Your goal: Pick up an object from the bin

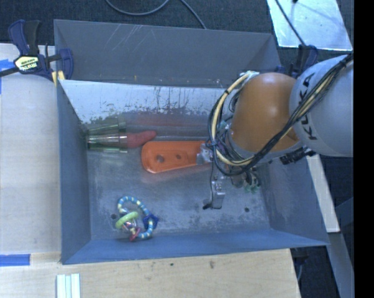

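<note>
Hanging low over the bare floor on the right side of the grey bin (174, 61), the claw (213, 203) carries nothing, so the pick is not yet done. Whether it is open or closed, one cannot tell. The nearest thing, a flat orange plastic piece (171, 156), lies near it, up and to the left.

- You'll see an orange flat paddle-shaped piece (171, 156) with small dark holes lying flat mid-bin (174, 54) — rounded end toward the left wall.
- A clear tumbler (106, 136) lies on its side by the left wall, a red piece (140, 139) at its right end.
- A ring of coloured beads (135, 218) — blue, green, red — sits near the front-left corner.
</note>
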`<state>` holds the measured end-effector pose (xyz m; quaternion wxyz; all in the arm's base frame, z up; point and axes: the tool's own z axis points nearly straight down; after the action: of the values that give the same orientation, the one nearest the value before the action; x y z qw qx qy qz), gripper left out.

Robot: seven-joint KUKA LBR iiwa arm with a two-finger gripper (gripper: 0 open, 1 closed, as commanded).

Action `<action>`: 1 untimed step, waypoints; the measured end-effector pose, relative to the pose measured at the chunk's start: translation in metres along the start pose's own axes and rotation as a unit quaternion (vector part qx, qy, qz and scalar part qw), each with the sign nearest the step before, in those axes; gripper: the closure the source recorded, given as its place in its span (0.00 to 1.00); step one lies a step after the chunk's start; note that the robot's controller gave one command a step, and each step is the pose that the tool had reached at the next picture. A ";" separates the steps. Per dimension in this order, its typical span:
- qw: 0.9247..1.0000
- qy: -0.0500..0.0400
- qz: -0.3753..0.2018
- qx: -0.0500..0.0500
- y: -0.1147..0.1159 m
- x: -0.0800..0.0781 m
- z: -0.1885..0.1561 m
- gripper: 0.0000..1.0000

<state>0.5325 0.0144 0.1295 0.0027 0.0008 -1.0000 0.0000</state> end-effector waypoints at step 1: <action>1.000 -0.004 0.000 0.000 0.000 -0.002 -0.005 0.00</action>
<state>0.5345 0.0144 0.1341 -0.0015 0.0007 -1.0000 -0.0001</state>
